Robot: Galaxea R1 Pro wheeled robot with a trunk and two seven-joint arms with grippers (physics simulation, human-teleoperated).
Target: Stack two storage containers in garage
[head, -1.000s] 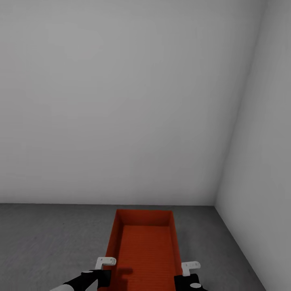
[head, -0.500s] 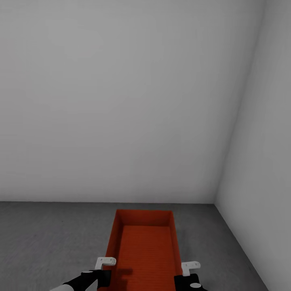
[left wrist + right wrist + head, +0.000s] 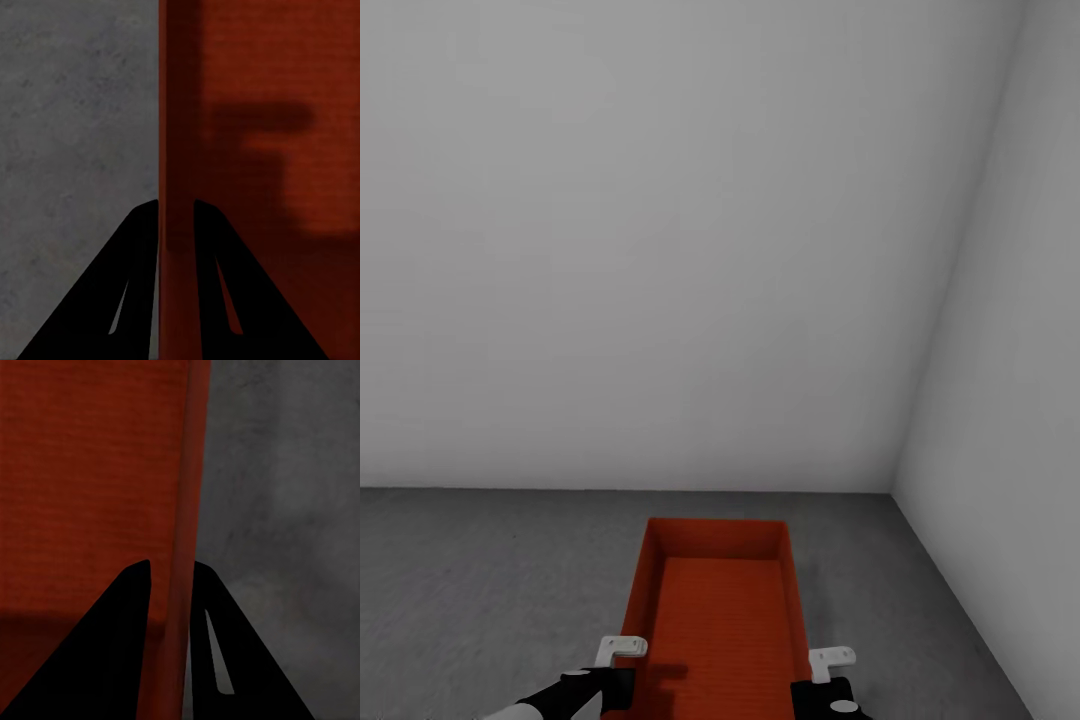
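Fingers are pinching the bin from both sides: in the head view the left gripper (image 3: 622, 648) and right gripper (image 3: 830, 658) are holding one storage container (image 3: 715, 610) by its long walls above the floor (image 3: 480, 580). The wall base is sitting higher in frame than a second ago (camera shifting, still carrying).

In the left wrist view, two fingertips (image 3: 146, 214) are straddling the wall.

In the right wrist view, likewise. One container counted; no second visible.

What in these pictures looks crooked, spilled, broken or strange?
Nothing stands out. The orange bin looks whole, empty and level, lined up straight ahead above the grey floor. The left pincer and right pincer each clamp one long side wall. The white walls are bare.
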